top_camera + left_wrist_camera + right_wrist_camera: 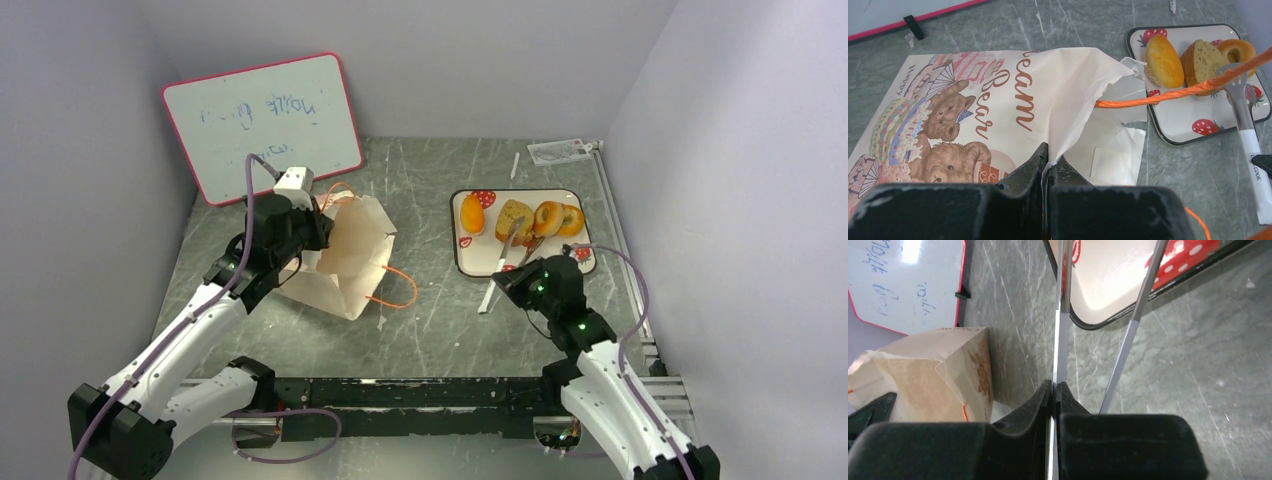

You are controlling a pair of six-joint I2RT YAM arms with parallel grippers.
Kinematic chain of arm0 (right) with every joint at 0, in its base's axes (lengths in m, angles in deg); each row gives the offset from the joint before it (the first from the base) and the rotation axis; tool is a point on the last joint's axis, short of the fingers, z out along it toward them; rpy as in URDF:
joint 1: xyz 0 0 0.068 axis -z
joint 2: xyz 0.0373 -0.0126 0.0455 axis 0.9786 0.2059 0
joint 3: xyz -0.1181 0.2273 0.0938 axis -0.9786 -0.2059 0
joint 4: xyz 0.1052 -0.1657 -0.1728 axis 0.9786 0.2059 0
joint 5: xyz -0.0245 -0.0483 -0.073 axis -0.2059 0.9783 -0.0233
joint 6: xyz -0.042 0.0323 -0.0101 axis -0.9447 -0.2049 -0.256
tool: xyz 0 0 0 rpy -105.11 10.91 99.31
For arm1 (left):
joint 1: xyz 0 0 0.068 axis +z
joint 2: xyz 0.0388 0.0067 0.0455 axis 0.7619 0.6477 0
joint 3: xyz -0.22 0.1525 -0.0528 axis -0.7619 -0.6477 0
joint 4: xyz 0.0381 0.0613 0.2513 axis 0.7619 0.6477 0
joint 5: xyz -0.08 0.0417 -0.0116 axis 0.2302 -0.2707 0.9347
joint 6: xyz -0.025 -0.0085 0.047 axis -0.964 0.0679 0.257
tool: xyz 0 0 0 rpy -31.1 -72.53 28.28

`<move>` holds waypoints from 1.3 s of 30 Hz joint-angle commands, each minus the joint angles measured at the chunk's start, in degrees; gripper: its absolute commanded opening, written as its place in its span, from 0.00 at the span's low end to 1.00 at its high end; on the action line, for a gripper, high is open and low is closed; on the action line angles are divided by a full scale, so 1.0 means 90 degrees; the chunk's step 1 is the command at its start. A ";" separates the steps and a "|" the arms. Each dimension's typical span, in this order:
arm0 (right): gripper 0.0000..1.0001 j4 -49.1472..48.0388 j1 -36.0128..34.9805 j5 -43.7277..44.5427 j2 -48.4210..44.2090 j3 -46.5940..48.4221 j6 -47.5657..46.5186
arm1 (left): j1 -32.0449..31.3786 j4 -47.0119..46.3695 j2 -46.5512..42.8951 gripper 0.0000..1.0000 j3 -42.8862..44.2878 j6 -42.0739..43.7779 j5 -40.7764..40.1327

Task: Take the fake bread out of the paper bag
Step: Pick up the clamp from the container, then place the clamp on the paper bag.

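Fake bread (514, 220) rests on the strawberry tray (1178, 115) just ahead of the right gripper (1054, 386), whose jaws clamp tongs (1248, 135) reaching toward it, while the left gripper (1047, 150), jaws shut, pinches the paper bag (1048, 95) by its rim, apparently steadying it.

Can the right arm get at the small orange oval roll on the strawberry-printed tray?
Likely yes: the right gripper holds metal tongs reaching over the tray beside the speckled loaf; the roll has a clear near side.
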 commanded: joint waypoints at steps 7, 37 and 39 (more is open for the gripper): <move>0.02 0.1003 -0.0151 -0.0561 -0.0516 0.0566 -0.0805 | 0.0037 -0.0525 -0.0473 0.07 -0.0414 0.0590 0.0600; 0.00 0.0094 -0.5742 0.0954 0.3112 0.2777 -0.1438 | -0.0159 -0.0942 0.0463 0.07 -0.0801 0.0985 0.0524; 0.00 0.0006 -0.5915 0.1001 0.3252 0.2822 -0.1447 | -0.0170 -0.0917 0.0526 0.07 -0.0745 0.1020 0.0558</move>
